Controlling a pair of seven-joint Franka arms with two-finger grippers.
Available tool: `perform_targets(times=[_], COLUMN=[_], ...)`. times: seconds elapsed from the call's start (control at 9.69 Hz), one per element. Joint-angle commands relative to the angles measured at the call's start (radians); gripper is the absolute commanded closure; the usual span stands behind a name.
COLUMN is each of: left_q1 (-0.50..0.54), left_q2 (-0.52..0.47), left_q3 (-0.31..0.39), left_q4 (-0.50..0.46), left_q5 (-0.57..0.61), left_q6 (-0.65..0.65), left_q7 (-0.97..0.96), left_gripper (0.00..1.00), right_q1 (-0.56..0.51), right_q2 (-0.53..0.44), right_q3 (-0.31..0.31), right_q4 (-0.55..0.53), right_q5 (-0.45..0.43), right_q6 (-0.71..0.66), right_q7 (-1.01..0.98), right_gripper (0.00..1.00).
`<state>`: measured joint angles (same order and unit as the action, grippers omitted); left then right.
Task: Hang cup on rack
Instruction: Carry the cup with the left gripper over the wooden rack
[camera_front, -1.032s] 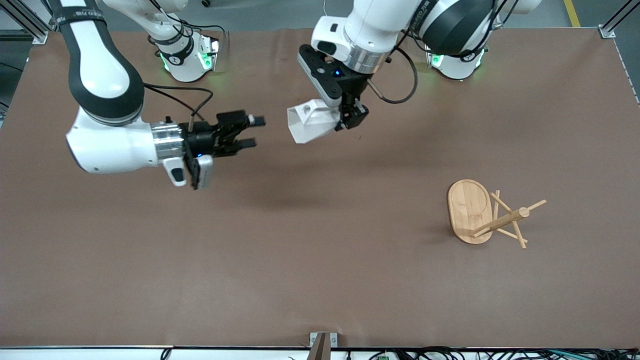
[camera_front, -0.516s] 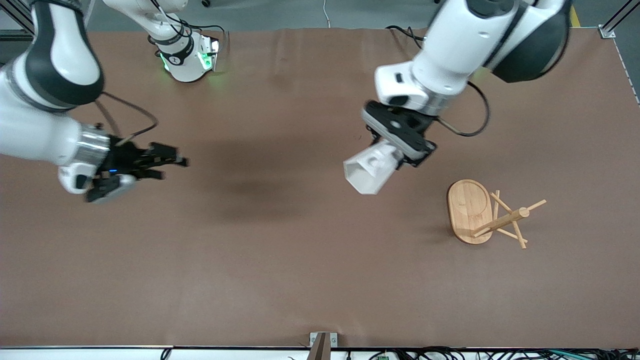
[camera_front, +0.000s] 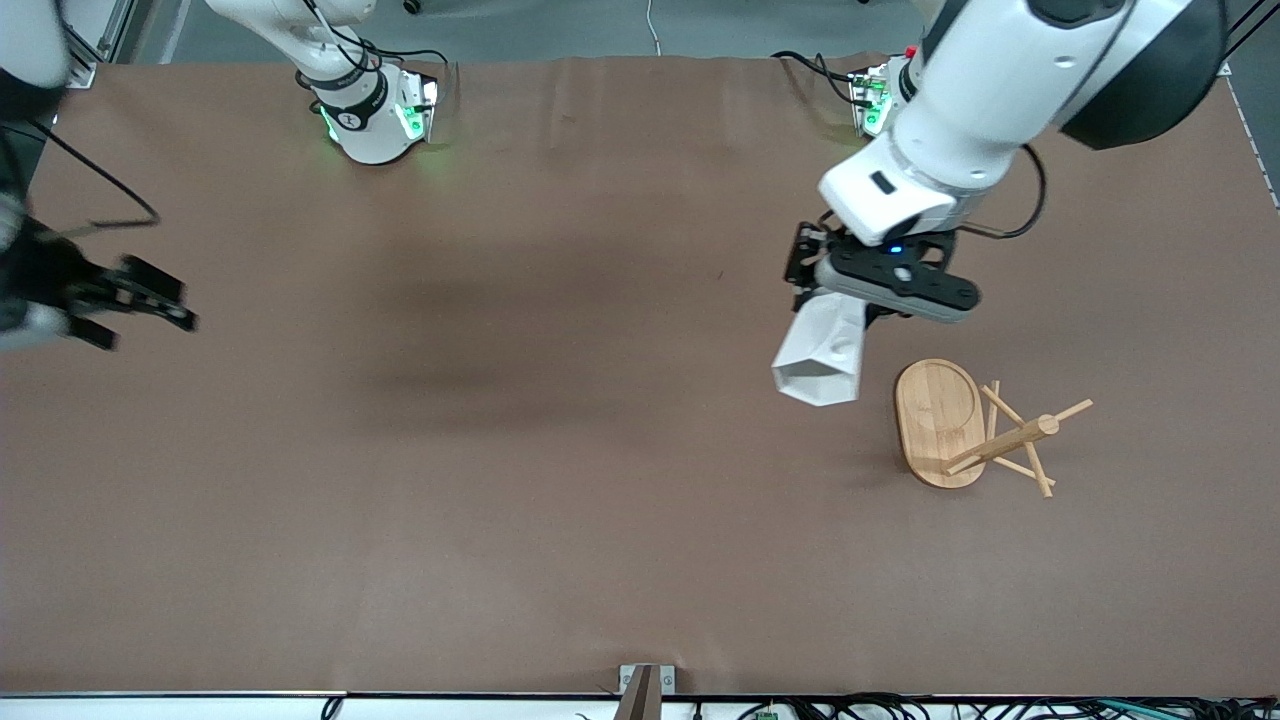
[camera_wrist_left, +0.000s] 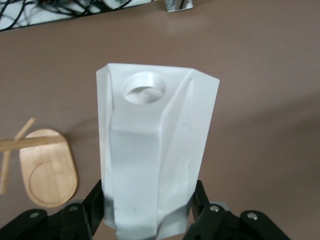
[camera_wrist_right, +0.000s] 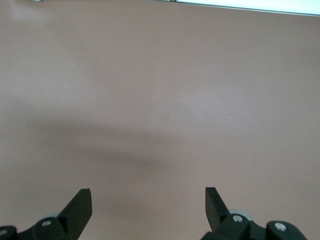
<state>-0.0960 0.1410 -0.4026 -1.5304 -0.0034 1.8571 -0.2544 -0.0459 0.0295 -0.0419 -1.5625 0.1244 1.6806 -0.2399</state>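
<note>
You had the cup (camera_front: 820, 352) picked up, so the grasp was done, but the hanging itself was not: no peg passed through the handle hole, and the cup was in the air beside the rack (camera_front: 975, 430), toward the right arm's end of the table (camera_front: 560, 500) from it, touching no part of it.

Your left claw (camera_front: 835, 300) was closed on the cup's narrow bottom end, one finger on each side, as the left wrist view showed. The cup (camera_wrist_left: 155, 155) stuck out from the claw (camera_wrist_left: 150, 215) with its wide rim pointing away from the fingers. Its flat handle tab faced the wrist camera, the round hole near the rim end. The rack (camera_wrist_left: 42, 167) stood off to one side in that view, apart from the cup.

The rack stood upright on its oval base, its pegs bare.

Your right claw (camera_front: 125, 300) was moving over bare table well away from the rack, at the right arm's end, jaws spread and holding nothing.

What I judged was left: bring the tab's hole to a peg, slide it on, and let go.
</note>
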Motion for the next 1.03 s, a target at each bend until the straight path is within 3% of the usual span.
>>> perform_targets(times=[0.0,0.31,0.52,0.93], left_q1=[0.074,0.082,0.078,0.068], left_q2=[-0.014,-0.102,-0.197,-0.199], left_q3=[-0.009,0.074,0.110,0.120], left_q4=[-0.025,-0.182,-0.378,-0.586], left_q5=[0.005,-0.051,-0.128,-0.141], left_q6=[-0.070,-0.041,0.112,0.333], left_q7=[-0.006,0.128,0.152,0.190], left_gripper=[0.99,0.99,0.99,0.99], right_q1=[0.055,0.051,0.051,0.037], right_q2=[0.009,-0.023,-0.037,-0.046], right_q3=[-0.081,-0.061,-0.061,-0.050], right_q4=[0.114,0.127,0.095,0.062], right_q5=[-0.069,-0.129,-0.132,-0.132], right_q6=[-0.082,-0.193,-0.177,-0.151], right_q7=[0.002,0.075,0.122,0.154], right_gripper=[0.00,0.00,0.00,0.00])
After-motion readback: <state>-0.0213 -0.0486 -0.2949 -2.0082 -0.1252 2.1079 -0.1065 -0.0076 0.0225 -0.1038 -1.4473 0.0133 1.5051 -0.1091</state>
